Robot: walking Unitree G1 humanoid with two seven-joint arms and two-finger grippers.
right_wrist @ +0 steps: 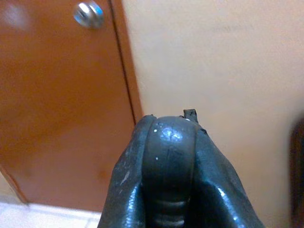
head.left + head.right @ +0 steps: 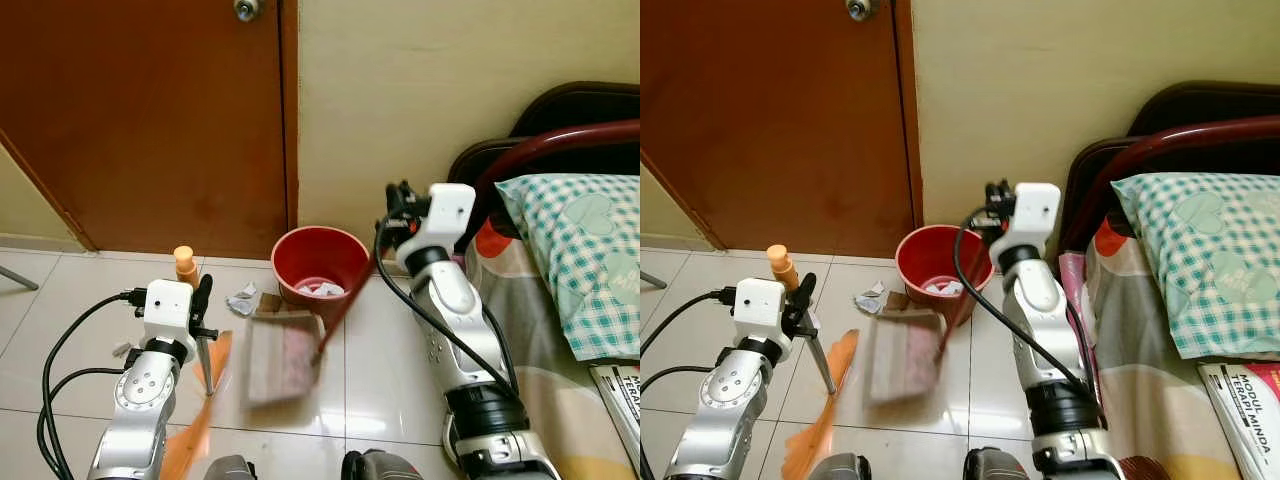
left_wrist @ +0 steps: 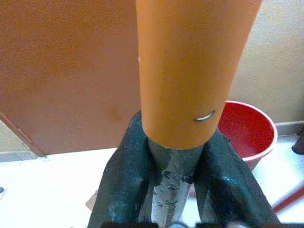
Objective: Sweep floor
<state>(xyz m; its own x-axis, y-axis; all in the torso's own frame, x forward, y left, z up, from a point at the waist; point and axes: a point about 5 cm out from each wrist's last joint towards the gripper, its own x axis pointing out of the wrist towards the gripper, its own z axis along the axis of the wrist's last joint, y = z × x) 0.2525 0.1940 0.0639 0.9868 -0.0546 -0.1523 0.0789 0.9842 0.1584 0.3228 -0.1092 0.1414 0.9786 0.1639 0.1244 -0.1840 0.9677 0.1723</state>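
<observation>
My left gripper (image 2: 203,298) is shut on the grey pole (image 3: 173,164) of a broom, just under its orange cap (image 2: 184,264). The pole slants down to orange bristles (image 2: 195,420) on the tiled floor. My right gripper (image 2: 400,205), raised near the wall, is shut on the dark rounded end (image 1: 168,156) of a dark red handle (image 2: 345,305). That handle runs down to a blurred dustpan (image 2: 283,358) just above the floor in front of a red bucket (image 2: 320,262). Crumpled paper scraps (image 2: 242,298) lie left of the bucket, and more scraps lie inside it.
A brown door (image 2: 150,110) and a cream wall (image 2: 420,80) close off the far side. On the right stand a bed with a checked pillow (image 2: 580,250) and a dark red frame (image 2: 560,140). A magazine (image 2: 620,395) lies on the bed. Black cables hang from both arms.
</observation>
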